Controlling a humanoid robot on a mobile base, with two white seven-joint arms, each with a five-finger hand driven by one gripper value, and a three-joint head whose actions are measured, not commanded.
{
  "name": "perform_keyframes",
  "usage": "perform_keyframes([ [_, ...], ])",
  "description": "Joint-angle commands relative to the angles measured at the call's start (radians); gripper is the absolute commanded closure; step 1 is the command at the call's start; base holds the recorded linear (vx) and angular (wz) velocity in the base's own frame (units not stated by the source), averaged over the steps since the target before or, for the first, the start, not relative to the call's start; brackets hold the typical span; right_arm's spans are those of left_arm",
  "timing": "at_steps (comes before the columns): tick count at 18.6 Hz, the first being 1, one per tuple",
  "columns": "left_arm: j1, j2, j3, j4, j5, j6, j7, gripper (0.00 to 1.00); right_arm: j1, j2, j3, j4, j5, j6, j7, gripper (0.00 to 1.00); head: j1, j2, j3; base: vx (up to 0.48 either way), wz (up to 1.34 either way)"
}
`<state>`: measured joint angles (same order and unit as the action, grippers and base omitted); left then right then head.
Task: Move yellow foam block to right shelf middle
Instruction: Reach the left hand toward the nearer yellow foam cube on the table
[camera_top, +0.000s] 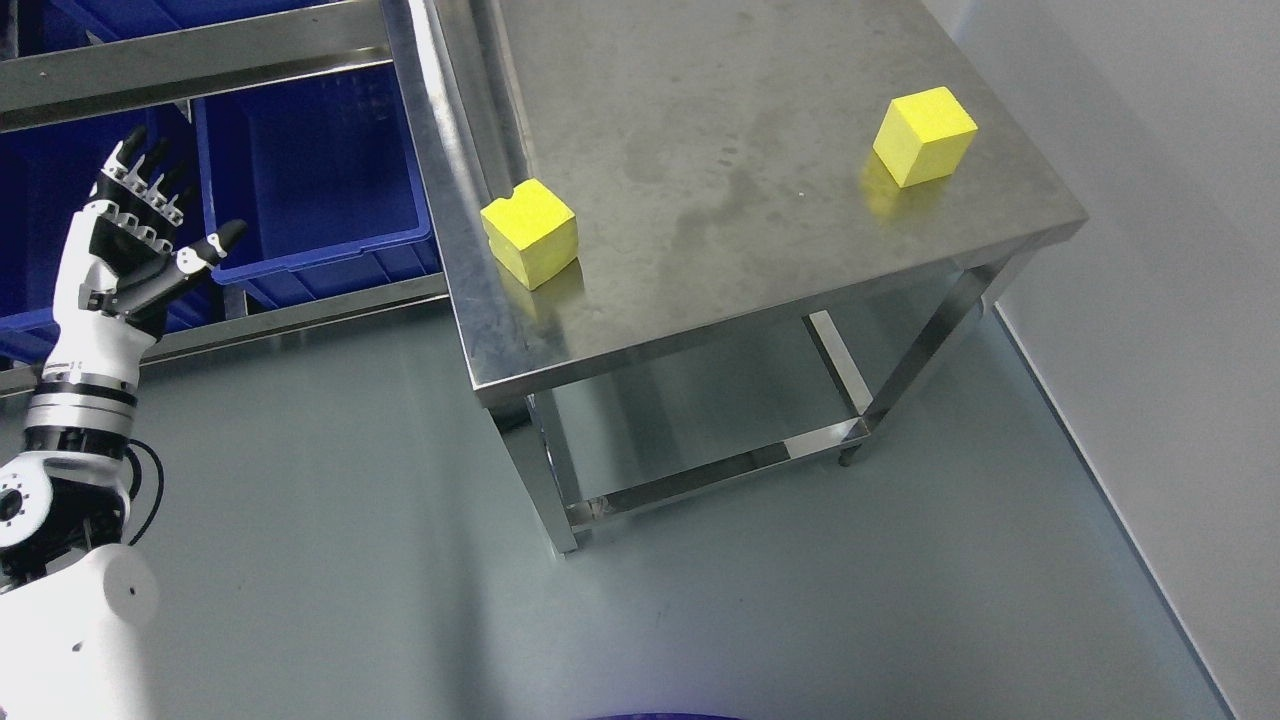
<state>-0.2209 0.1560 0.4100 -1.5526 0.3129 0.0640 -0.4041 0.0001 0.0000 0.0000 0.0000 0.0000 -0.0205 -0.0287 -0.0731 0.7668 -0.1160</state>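
Head view: two yellow foam blocks sit on the steel table (720, 330) in front of me. The nearer yellow block (530, 232) rests close to the table's left edge, with a small notch in its top rim. The other yellow block (924, 135) stands well apart from it, toward the table's far right side near the edge. Both rest flat on the tabletop and nothing touches them. Below the top I see the table's lower rails and legs on the grey floor (330, 520). To the left of the table, behind a steel rack frame (190, 50), sit blue bins (310, 170). My left hand (135, 250) is raised at the picture's left, in front of those bins, fingers spread and holding nothing, well away from either block.
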Motion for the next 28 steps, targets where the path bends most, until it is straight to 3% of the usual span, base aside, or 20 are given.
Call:
perform_keyframes([
  [1,0.002,0.000,0.004,0.000,0.000,-0.019,-0.002,0.00,0.024,-0.017,-0.012,-0.017,0.003,0.001,0.000,0.00,0.0000,0.000,0.000,0.047,0.10],
  [5,-0.005,0.008,-0.022,-0.003,0.000,-0.058,-0.019,0.00,0.024,-0.017,-0.012,-0.017,0.003,0.001,0.000,0.00,0.0000,0.000,0.000,0.074,0.11],
  [8,-0.026,0.011,-0.071,-0.018,0.000,-0.082,-0.149,0.00,0.023,-0.017,-0.012,-0.017,0.003,0.001,0.000,0.00,0.0000,0.000,0.000,0.070,0.02],
  [11,-0.032,0.022,-0.172,-0.035,0.000,-0.107,-0.246,0.00,0.023,-0.017,-0.012,-0.017,0.003,0.001,0.000,0.00,0.0000,0.000,0.000,0.022,-0.03],
  [16,-0.058,0.114,-0.397,-0.040,-0.006,-0.110,-0.275,0.00,0.024,-0.017,-0.012,-0.017,0.003,0.001,0.000,0.00,0.0000,0.000,0.000,-0.001,-0.02],
  [20,-0.113,0.120,-0.528,-0.027,-0.199,-0.108,-0.279,0.00,0.023,-0.017,-0.012,-0.017,0.003,0.001,0.000,0.00,0.0000,0.000,0.000,-0.024,-0.14],
  [22,-0.129,0.117,-0.553,-0.008,-0.262,-0.108,-0.279,0.00,0.024,-0.017,-0.012,-0.017,0.003,0.001,0.000,0.00,0.0000,0.000,0.000,-0.035,-0.19],
  [28,-0.118,0.117,-0.524,-0.004,-0.270,-0.107,-0.274,0.00,0.023,-0.017,-0.012,-0.017,0.003,0.001,0.000,0.00,0.0000,0.000,0.000,-0.004,-0.02],
])
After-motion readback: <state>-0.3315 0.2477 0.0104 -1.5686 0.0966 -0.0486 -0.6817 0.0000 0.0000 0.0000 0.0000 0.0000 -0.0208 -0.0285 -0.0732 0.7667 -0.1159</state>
